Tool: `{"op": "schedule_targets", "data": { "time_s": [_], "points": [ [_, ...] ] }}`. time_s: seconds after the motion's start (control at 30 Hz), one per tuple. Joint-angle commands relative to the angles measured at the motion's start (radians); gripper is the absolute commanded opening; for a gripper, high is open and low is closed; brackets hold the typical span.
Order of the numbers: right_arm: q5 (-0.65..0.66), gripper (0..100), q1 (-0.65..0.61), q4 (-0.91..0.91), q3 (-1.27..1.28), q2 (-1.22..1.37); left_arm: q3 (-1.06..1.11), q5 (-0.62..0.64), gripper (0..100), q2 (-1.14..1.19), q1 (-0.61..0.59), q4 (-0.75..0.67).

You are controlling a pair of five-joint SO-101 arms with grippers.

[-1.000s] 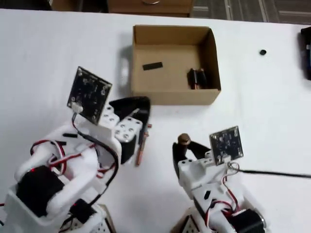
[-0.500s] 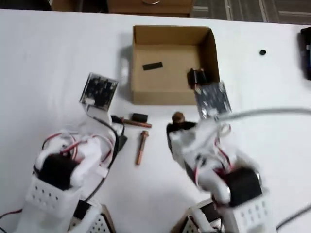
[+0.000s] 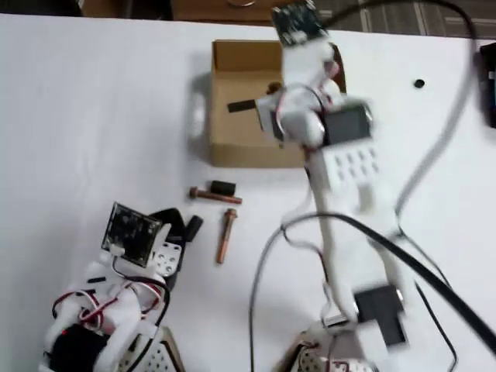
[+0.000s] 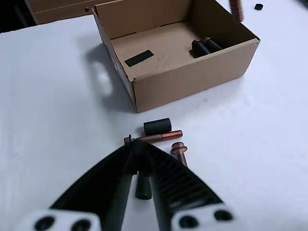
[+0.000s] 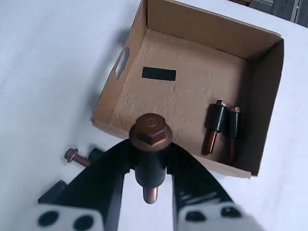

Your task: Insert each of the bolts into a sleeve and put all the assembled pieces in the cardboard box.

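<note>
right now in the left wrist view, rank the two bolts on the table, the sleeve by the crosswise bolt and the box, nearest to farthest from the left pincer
1. The crosswise bolt and the other bolt, on the table just ahead of the left pincer: too close to call.
2. The sleeve, just beyond the crosswise bolt.
3. The box, farthest, at the back.

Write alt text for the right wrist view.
The right gripper holds an assembled bolt and sleeve over the edge of the cardboard box, where two assembled pieces lie. A loose bolt lies on the table outside.
</note>
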Motion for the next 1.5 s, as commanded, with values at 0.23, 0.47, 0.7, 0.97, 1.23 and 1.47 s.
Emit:
{"op": "schedule_targets", "data": {
  "time_s": [0.23, 0.47, 0.7, 0.97, 1.23, 1.47],
  "points": [
    [0.072, 1.9, 0.074, -0.002, -0.479, 0.651, 0.001, -0.003, 2, -0.002, 0.055, -0.011],
    [0.078, 1.9, 0.142, 0.045, -0.724, 0.921, 0.001, -0.002, 2, -0.002, 0.055, -0.012],
    [0.078, 1.9, 0.160, 0.051, -0.758, 1.076, 0.001, -0.002, 2, -0.002, 0.055, -0.014],
    [0.104, 9.9, 0.159, 0.027, -0.756, 1.129, 0.001, -0.002, 2, -0.002, 0.055, -0.014],
    [0.112, 37.4, 0.159, 0.054, -0.758, 1.086, 0.001, -0.002, 2, -0.002, 0.055, -0.014],
    [0.109, 38.0, 0.159, 0.208, -0.758, 0.914, 0.001, -0.002, 2, -0.002, 0.055, -0.015]
  ]
}}
